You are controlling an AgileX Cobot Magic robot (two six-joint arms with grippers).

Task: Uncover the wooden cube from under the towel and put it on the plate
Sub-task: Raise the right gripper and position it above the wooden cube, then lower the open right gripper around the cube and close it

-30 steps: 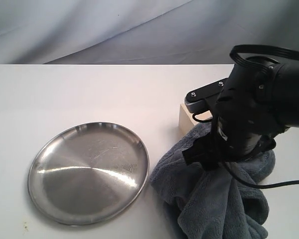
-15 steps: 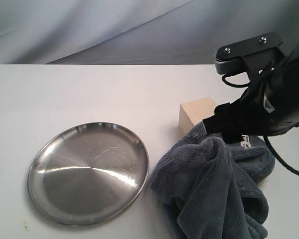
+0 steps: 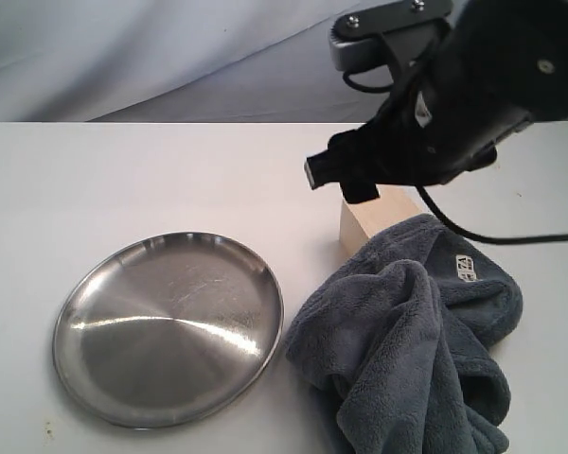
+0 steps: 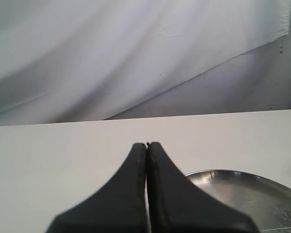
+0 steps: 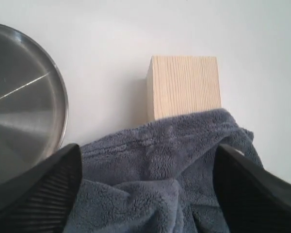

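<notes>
Just one wooden cube (image 3: 364,225) partly under one towel (image 3: 407,350), one plate (image 3: 168,326) nearby, right tool (image 5: 148,150) released, left tool (image 4: 146,145) clenched

White table (image 3: 123,180) carries plate (image 3: 170,331); crumpled towel (image 3: 407,350) beside it; wooden cube (image 3: 369,227) partly under towel

Soft, even light; glare streaks the plate (image 3: 170,326), and the left hand (image 4: 147,144) looms blurred close to its camera

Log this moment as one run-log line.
wooden cube: mostly exposed, towel over one edge | plate: empty | right gripper: open, above cube, empty | left gripper: shut, empty
</notes>
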